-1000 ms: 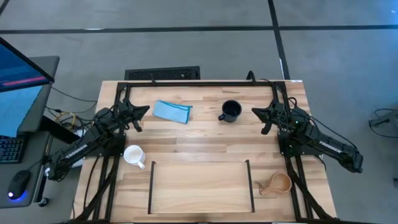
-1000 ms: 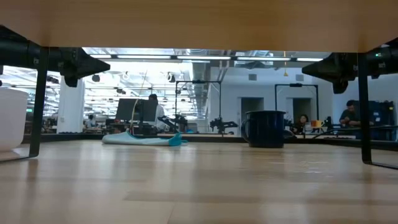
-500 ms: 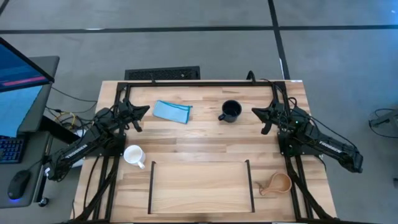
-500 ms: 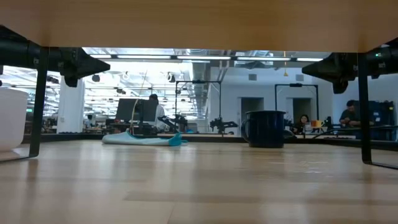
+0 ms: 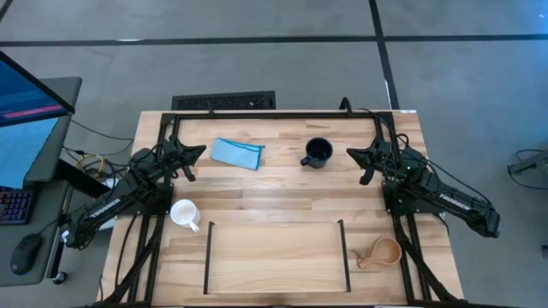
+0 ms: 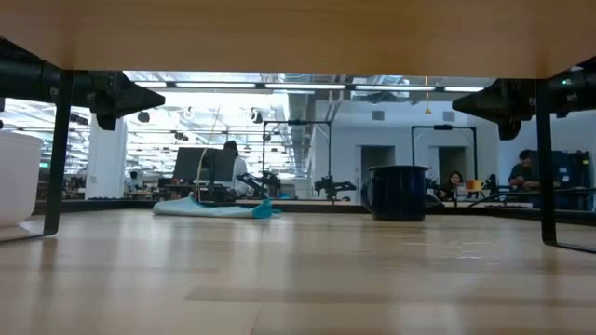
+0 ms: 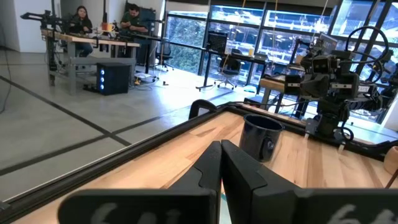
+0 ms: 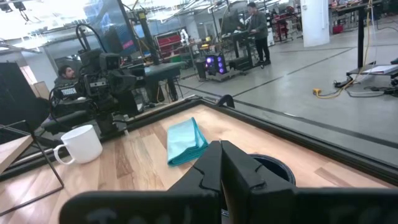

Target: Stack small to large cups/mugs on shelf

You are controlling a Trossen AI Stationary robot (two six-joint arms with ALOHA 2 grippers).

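The dark navy mug [image 5: 318, 152] stands on its base at the table's far middle; it also shows in the left wrist view [image 7: 262, 137] and the low view [image 6: 399, 193]. The white mug [image 5: 184, 213] stands at the left, just outside the shelf [image 5: 276, 257], and shows in the right wrist view [image 8: 81, 144]. The tan wooden cup [image 5: 381, 252] rests at the near right, outside the shelf. My left gripper [image 5: 202, 152] is shut and empty at the far left. My right gripper [image 5: 351, 154] is shut and empty at the far right, beside the navy mug.
A folded light-blue cloth [image 5: 236, 153] lies at the far left between my left gripper and the navy mug. A black frame [image 5: 274, 114] rims the tabletop. People sit at desks in the room beyond.
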